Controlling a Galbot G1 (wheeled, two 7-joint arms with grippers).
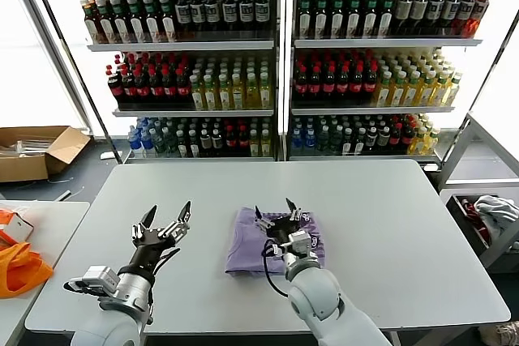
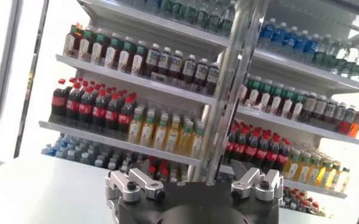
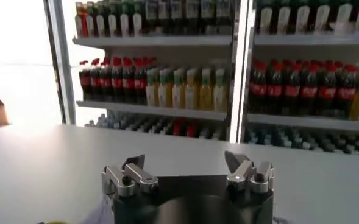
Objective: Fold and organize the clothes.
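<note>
The lavender T-shirt (image 1: 246, 242) lies folded into a small rectangle on the grey table (image 1: 389, 224), near its front middle. A bit of its dark print shows by the right gripper. My right gripper (image 1: 275, 209) hovers open just above the shirt's right half, holding nothing. My left gripper (image 1: 168, 215) is open and empty, raised above the bare table left of the shirt. In the right wrist view a sliver of lavender fabric (image 3: 100, 213) shows beside the open gripper (image 3: 185, 163). The left wrist view shows the open left gripper (image 2: 192, 171) facing the shelves.
Shelves of bottled drinks (image 1: 276, 62) stand behind the table. An orange fabric item (image 1: 20, 269) lies on a side table at the left. A cardboard box (image 1: 36, 150) sits on the floor at the left. A bin with cloth (image 1: 491, 220) stands at the right.
</note>
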